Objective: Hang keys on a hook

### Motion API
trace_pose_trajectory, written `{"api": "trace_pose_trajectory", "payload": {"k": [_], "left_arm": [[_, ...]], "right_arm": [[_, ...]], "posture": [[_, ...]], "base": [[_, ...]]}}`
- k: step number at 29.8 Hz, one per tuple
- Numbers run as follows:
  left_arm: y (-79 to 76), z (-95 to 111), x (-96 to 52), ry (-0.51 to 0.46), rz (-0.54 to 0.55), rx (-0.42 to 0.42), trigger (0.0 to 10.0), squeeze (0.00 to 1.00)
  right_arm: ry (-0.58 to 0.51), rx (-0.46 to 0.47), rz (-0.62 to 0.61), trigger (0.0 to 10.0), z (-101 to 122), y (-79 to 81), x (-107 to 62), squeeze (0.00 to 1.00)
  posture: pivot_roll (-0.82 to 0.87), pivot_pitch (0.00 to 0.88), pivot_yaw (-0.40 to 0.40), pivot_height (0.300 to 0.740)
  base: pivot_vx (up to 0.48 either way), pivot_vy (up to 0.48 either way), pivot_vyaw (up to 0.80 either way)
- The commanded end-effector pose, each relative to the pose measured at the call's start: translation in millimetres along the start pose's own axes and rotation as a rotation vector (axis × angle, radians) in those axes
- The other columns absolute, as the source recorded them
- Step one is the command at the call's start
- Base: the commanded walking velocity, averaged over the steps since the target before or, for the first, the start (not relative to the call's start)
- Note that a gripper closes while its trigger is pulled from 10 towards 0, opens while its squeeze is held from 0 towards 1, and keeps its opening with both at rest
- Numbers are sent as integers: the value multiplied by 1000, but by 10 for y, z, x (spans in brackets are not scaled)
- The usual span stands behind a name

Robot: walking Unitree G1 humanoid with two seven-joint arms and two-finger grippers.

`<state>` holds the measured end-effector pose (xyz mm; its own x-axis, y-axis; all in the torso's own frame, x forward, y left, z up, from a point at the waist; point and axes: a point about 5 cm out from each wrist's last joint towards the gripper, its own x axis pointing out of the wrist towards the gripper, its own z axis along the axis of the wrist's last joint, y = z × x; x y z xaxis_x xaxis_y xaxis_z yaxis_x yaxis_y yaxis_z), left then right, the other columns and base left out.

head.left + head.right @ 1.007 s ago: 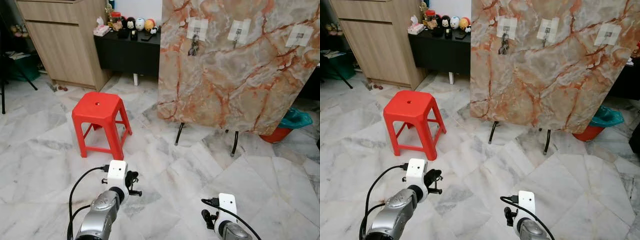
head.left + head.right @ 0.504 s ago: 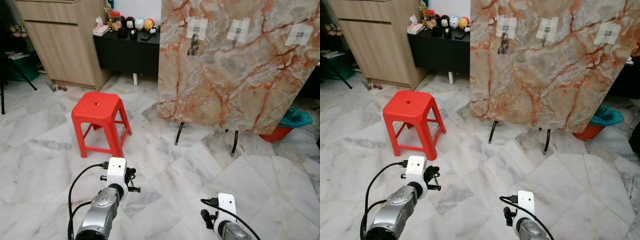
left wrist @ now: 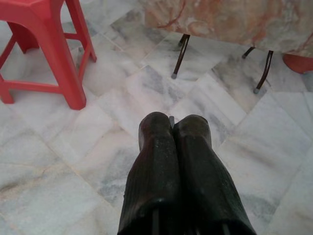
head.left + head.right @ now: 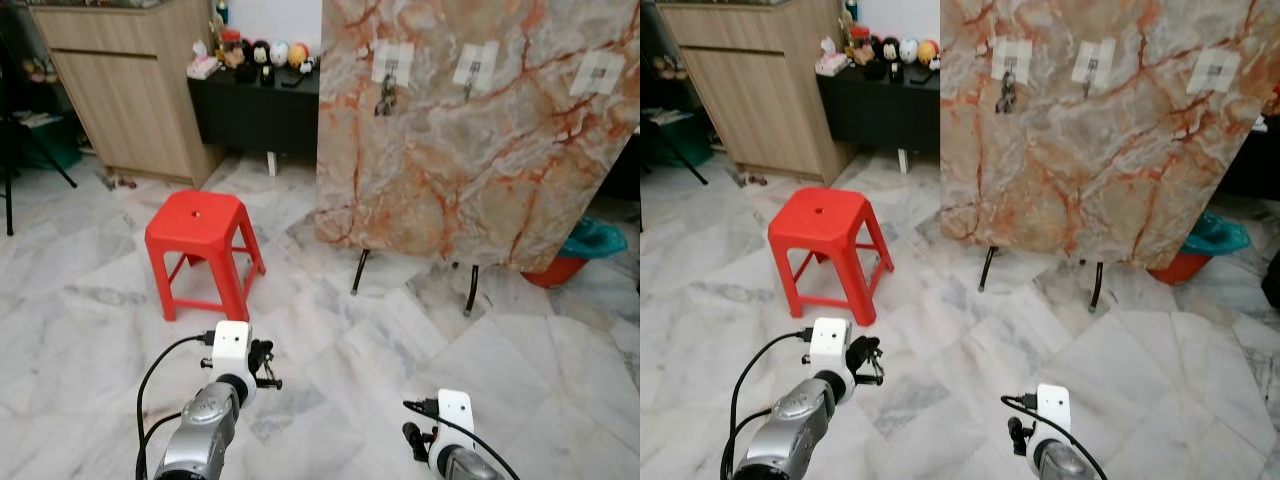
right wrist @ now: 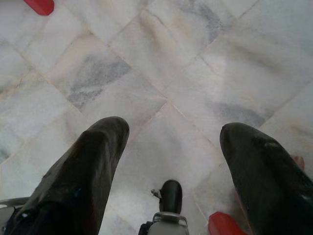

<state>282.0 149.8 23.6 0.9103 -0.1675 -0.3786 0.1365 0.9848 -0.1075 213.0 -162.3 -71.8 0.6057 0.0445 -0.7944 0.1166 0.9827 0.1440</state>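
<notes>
Three white adhesive hook patches sit in a row near the top of the orange-veined marble-look board ahead of us. In the left eye view, the dark bunch of keys hangs on the leftmost hook; the middle hook and the right hook carry nothing we can make out. The board stands on thin black legs over the grey-white marble tile floor. A red plastic stool stands on the tiles to the board's left, with a light wooden cabinet and a low black sideboard with small figurines behind it.

Right eye view: same scene. Our left gripper is low over the tiles, near the stool, well apart from the board. Our right gripper hangs lower, at the frame's bottom edge.

Left wrist view: left gripper has its two black fingers pressed together, nothing between them that we can identify (a thin sliver shows at the tips). Stool leg and board legs lie beyond.

Right wrist view: right gripper has fingers spread wide, holding nothing, bare tiles underneath.
</notes>
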Motion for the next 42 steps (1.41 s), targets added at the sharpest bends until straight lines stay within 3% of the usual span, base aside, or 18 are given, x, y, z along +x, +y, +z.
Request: {"api": "trace_pose_trajectory", "payload": {"k": [1,42], "left_arm": [[-16,86,18,-32,-11,11,10000,0],[-38,93,32,-20,-47,20,10000,0]], "right_arm": [[-3,5,-1,10000,0,-3,0,0],[-11,21,-9,10000,1,-19,-3,0]], "posture": [[-37,0,-38,740],[-41,0,-36,740]], "base": [[322,0,0],[349,0,0]]}}
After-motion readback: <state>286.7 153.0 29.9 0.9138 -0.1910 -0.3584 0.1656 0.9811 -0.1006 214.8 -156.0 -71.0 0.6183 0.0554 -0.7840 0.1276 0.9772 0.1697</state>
